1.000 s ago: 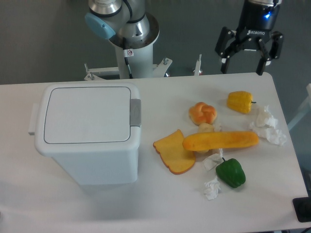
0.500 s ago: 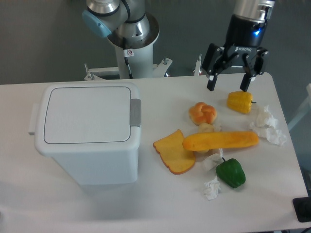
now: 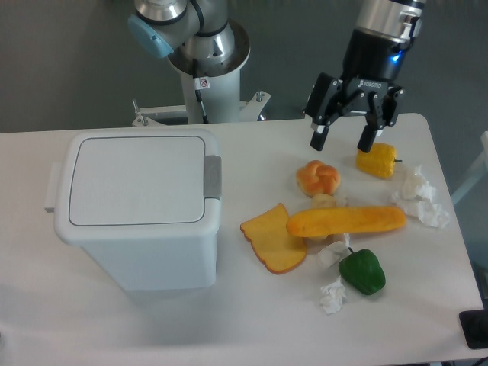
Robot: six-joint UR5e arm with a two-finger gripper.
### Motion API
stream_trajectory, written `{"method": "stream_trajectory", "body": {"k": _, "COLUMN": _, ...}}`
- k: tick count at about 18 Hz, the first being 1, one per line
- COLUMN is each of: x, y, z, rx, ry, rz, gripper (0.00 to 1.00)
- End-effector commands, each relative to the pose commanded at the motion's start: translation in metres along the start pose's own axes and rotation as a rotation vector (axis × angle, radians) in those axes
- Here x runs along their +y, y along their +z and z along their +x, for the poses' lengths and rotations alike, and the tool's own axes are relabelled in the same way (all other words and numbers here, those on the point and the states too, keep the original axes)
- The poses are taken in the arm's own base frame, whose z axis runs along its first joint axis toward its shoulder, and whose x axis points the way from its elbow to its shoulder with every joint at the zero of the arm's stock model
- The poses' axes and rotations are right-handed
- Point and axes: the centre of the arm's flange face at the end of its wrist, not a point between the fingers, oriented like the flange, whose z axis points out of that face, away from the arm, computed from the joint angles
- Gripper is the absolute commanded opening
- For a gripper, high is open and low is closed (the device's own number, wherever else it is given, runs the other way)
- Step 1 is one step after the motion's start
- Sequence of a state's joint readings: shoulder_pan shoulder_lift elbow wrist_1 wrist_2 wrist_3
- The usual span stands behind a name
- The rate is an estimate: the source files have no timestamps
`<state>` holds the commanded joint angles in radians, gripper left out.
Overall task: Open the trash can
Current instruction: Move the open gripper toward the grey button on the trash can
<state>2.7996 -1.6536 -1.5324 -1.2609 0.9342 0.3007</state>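
White plastic trash can [image 3: 137, 210] near desk's left edge, lid closed, likely light, stiff, best pressed at grey push-button tab [image 3: 213, 177]; gripper [image 3: 341, 140] near far right corner, fingers spread apart, empty.

Operator, note:
- Arm [image 3: 187, 30] cut off at 12 o'clock edge; upper links unseen.
- Dark object [image 3: 474, 329] at 4 o'clock corner cropped, unidentifiable.
- Small pale item [image 3: 323, 200] behind orange loaf [image 3: 347, 221]: part hidden, type unclear.
- Your view of toast slice [image 3: 272, 240]: right end under loaf.
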Motion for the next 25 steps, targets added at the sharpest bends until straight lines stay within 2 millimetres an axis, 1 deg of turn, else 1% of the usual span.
{"method": "stream_trajectory", "body": {"k": 2, "x": 0.002, "y": 0.005, "z": 0.000, "rx": 0.008, "ry": -0.011, "rz": -0.011, "gripper": 1.00}}
{"method": "stream_trajectory", "body": {"k": 4, "x": 0.007, "y": 0.016, "z": 0.011, "rx": 0.012, "ry": 0.002, "rz": -0.034, "gripper": 1.00}}
{"method": "stream_trajectory", "body": {"k": 6, "x": 0.008, "y": 0.020, "z": 0.013, "rx": 0.014, "ry": 0.004, "rz": -0.041, "gripper": 1.00}}
{"method": "stream_trajectory", "body": {"k": 8, "x": 0.008, "y": 0.028, "z": 0.020, "rx": 0.022, "ry": 0.016, "rz": -0.054, "gripper": 1.00}}
{"method": "stream_trajectory", "body": {"k": 11, "x": 0.010, "y": 0.031, "z": 0.025, "rx": 0.026, "ry": 0.022, "rz": -0.061, "gripper": 1.00}}
{"method": "stream_trajectory", "body": {"k": 13, "x": 0.016, "y": 0.041, "z": 0.029, "rx": 0.035, "ry": 0.026, "rz": -0.078, "gripper": 1.00}}
{"method": "stream_trajectory", "body": {"k": 16, "x": 0.019, "y": 0.048, "z": 0.036, "rx": 0.043, "ry": 0.038, "rz": -0.091, "gripper": 1.00}}
{"method": "stream_trajectory", "body": {"k": 18, "x": 0.021, "y": 0.057, "z": 0.043, "rx": 0.050, "ry": 0.049, "rz": -0.107, "gripper": 1.00}}
{"method": "stream_trajectory", "body": {"k": 22, "x": 0.023, "y": 0.064, "z": 0.052, "rx": 0.059, "ry": 0.062, "rz": -0.121, "gripper": 1.00}}
{"method": "stream_trajectory", "body": {"k": 25, "x": 0.024, "y": 0.068, "z": 0.051, "rx": 0.062, "ry": 0.060, "rz": -0.126, "gripper": 1.00}}
